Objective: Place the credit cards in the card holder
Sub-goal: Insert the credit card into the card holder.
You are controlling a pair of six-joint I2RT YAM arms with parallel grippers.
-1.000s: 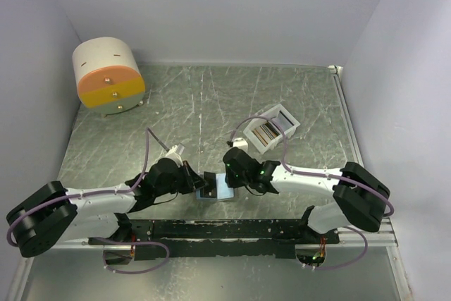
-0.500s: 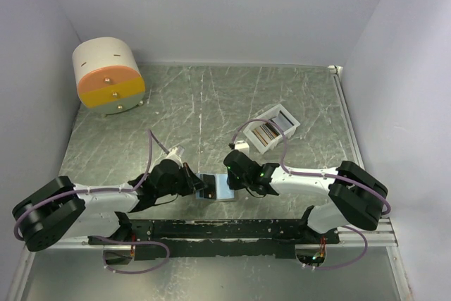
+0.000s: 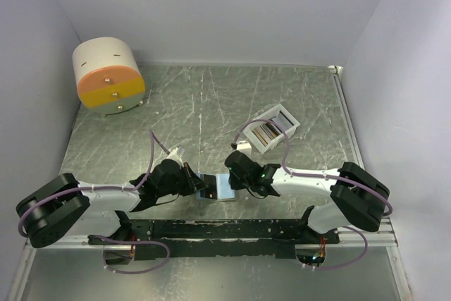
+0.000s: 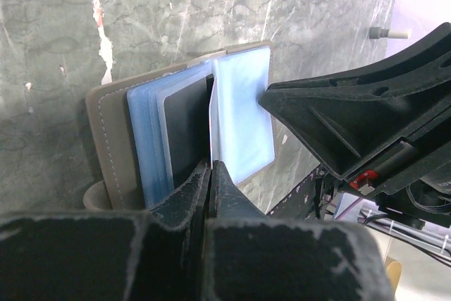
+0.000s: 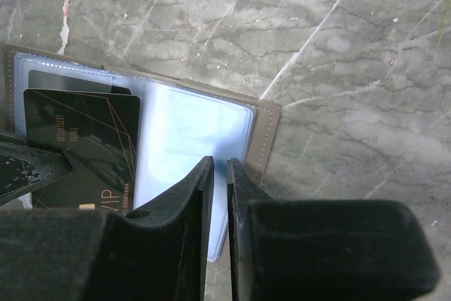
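Left gripper (image 4: 211, 168) fully closed; my fingertips pinch one dark credit card over the card holder (image 4: 106, 139). Holder lies open on the table (image 3: 197, 103), at 6 o'clock in the top view, between my two wrists, with taupe cover down and light blue sleeves up.

Right gripper (image 5: 220, 170) reaches in from 3 o'clock, jaws drawn to a narrow slit over the near edge of the right-hand blue leaf. I cannot tell whether they nip that leaf or only rest on it.

Credit cards (image 5: 81, 147): two dark ones show, one held in my left gripper over the other in the left-hand sleeves. The front one is lettered VIP; the other is tucked behind it toward 12 o'clock.

White slotted tray (image 3: 272, 129) sits at 2 o'clock from the holder, well apart, with thin reddish-brown and pale edges standing in its slots. Cream-and-orange drum (image 3: 108, 75) is at 10 o'clock, in the far corner.
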